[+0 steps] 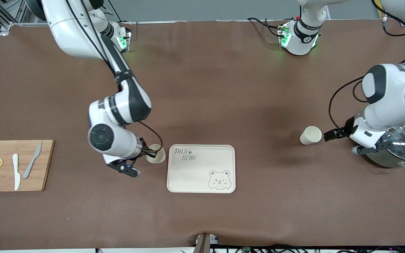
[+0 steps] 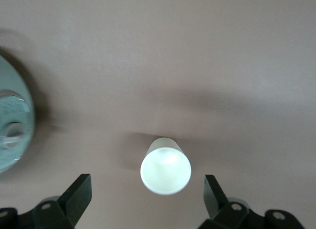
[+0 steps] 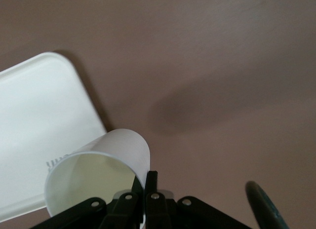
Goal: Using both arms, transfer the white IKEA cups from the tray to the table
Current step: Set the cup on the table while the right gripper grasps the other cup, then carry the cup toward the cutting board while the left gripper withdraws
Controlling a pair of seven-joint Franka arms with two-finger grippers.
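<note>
Front view: one white cup (image 1: 310,135) upright on desk (image 1: 223,88), mouth up, before spread-open left claw (image 1: 332,134); glass-lidded pot (image 1: 404,146) beside. Second cup (image 1: 155,154), upright, rim pinched in right claw (image 1: 150,151), beside empty tray (image 1: 201,168). Cutting board (image 1: 14,165) with knives toward right arm's end.

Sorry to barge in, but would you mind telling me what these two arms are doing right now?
They are moving cups off the tray, which no longer has any cup on it. The left gripper is open, and one white cup stands free on the table toward the left arm's end, beside a lidded pot. The right gripper is shut on the rim of the other cup, just off the tray's edge toward the right arm's end.
</note>
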